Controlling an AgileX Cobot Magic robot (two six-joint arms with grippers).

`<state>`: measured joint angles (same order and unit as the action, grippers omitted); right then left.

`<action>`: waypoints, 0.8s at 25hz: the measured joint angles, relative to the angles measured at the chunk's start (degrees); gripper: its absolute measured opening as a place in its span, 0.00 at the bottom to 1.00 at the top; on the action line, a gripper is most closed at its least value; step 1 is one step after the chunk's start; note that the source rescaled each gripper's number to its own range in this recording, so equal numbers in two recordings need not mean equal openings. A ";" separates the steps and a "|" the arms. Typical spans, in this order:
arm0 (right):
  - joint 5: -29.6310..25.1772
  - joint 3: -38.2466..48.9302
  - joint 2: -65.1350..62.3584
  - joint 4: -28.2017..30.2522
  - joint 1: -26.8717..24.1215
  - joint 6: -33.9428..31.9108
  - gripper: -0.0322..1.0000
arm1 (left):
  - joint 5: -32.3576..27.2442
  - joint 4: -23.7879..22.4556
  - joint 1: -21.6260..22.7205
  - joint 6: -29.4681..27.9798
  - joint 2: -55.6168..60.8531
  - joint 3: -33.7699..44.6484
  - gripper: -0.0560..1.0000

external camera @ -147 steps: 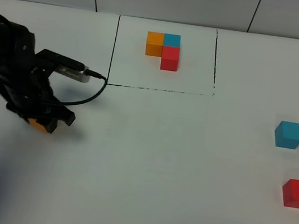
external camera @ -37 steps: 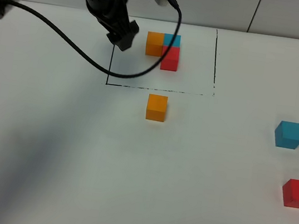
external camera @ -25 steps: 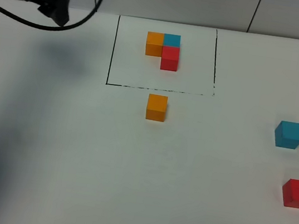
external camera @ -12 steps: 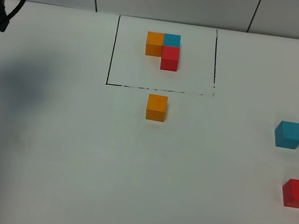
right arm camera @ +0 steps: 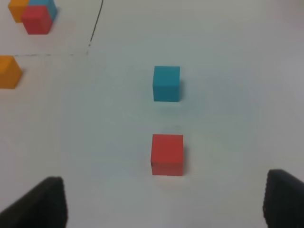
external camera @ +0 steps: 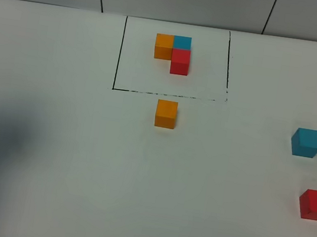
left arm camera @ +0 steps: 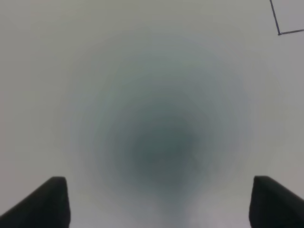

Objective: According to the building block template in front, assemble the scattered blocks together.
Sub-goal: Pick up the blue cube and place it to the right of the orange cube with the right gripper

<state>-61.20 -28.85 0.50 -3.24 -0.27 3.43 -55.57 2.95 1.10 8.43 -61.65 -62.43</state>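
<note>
Spreading across the high view: white table point(external camera: 45, 197), soft shadow point(external camera: 0, 136) on its left part. Drawn at its far middle: thin black rectangle point(external camera: 119, 53). Hanging over bare table, one rectangle corner in sight: left gripper point(left arm camera: 161, 204), jaws wide, nothing between. Facing blue cube point(right arm camera: 166, 83) and red cube point(right arm camera: 167, 154): right gripper point(right arm camera: 164, 204), jaws likewise wide and empty. Sitting inside the rectangle: template point(external camera: 174, 52), an L of orange and blue side by side with red joined in front of blue. Standing just outside the rectangle's near line: orange cube point(external camera: 166, 113). Resting well apart at the right: blue cube, then red cube nearer the front, not touching.
</note>
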 joint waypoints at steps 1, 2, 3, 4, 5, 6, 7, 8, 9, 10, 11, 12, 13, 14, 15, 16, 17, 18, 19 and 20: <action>0.00 0.00 0.00 0.00 0.00 0.00 0.70 | 0.00 -0.02 0.00 -0.27 1.75 1.12 0.75; 0.00 0.00 0.00 0.00 0.00 0.00 0.70 | 0.00 -0.02 0.00 -0.54 3.89 2.49 0.75; 0.00 0.00 0.00 0.00 0.00 0.00 0.70 | -0.07 -0.02 0.00 -0.73 6.05 3.84 0.75; 0.00 0.00 0.00 0.00 0.00 0.00 0.70 | -0.07 -0.02 0.00 -0.82 8.23 5.08 0.75; 0.00 0.00 0.00 -0.05 0.00 0.00 0.70 | -0.07 -0.02 0.00 -0.96 10.04 6.10 0.74; 0.00 0.00 0.00 -0.05 0.00 0.00 0.70 | -0.07 -0.02 -0.20 -1.03 12.26 7.31 0.74; 0.00 0.00 0.00 -0.05 0.00 0.00 0.70 | -0.07 -0.07 -0.58 -1.05 14.47 8.52 0.74; 0.00 0.00 0.00 -0.05 0.00 0.00 0.70 | -0.13 -0.07 -0.98 -1.05 16.68 9.53 0.74; 0.00 0.00 0.00 -0.05 0.00 0.00 0.70 | -0.25 -0.07 -1.48 -1.05 18.51 10.74 0.74; 0.00 0.00 0.00 -0.05 0.00 0.00 0.70 | -0.67 -0.13 -1.87 -1.07 20.69 12.05 0.74; 0.00 0.00 0.00 -0.05 0.00 0.00 0.70 | -0.90 -0.28 -2.00 -1.12 22.91 13.49 0.74; 0.00 0.00 0.00 -0.05 0.00 0.00 0.70 | -1.06 -0.54 -2.07 -1.27 24.77 14.68 0.74; 0.00 0.00 0.00 -0.05 0.00 0.00 0.70 | -1.06 -0.76 -2.07 -1.58 27.06 16.02 0.74; 0.00 0.00 0.00 -0.05 0.00 0.00 0.70 | -1.00 -0.88 -2.07 -1.72 29.45 17.32 0.74; 0.00 0.00 0.00 -0.05 0.00 0.00 0.70 | -1.00 -0.88 -2.07 -1.84 31.89 18.30 0.74; 0.00 0.00 0.00 -0.05 0.00 0.00 0.70 | -1.00 -0.89 -2.07 -1.91 33.80 19.33 0.74; 0.00 0.00 0.00 -0.05 0.00 0.00 0.70 | -1.20 -0.94 -2.07 -1.95 35.93 20.20 0.74; 0.00 0.00 0.00 -0.05 0.00 0.00 0.70 | -1.48 -0.94 -2.13 -2.01 37.79 21.01 0.74; 0.00 0.00 0.00 -0.05 0.00 0.00 0.70 | -1.93 -0.94 -2.13 -2.07 39.20 21.72 0.74; 0.00 0.00 0.00 -0.05 0.00 0.00 0.70 | -2.37 -0.88 -2.13 -2.07 40.71 22.67 0.74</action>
<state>-61.20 -28.85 0.50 -3.29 -0.27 3.43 -57.93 2.07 -1.03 6.36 -20.94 -39.77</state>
